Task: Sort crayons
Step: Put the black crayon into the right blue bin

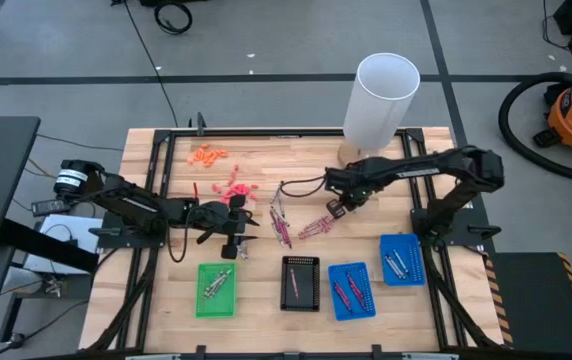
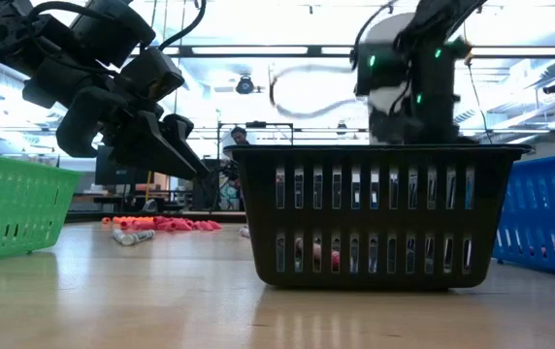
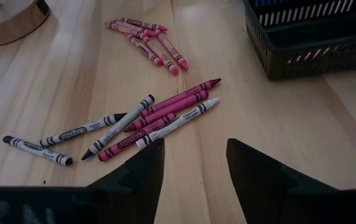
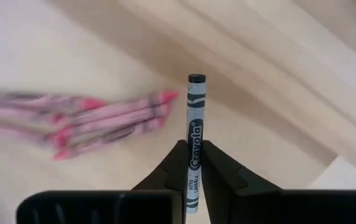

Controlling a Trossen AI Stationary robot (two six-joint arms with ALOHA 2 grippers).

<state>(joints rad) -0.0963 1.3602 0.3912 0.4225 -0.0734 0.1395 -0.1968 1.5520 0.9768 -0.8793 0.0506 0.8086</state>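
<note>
Grey crayon point(image 4: 194, 149), black-banded wrapper, dark tip: pinched upright between the closed fingers of the right gripper point(image 4: 193, 163), raised above the table. Pink crayons point(image 4: 106, 121): cluster lying on the wood just beyond. Left gripper point(image 3: 193, 163): fingers spread, empty, hovering before mixed crayons point(image 3: 150, 121).
</note>
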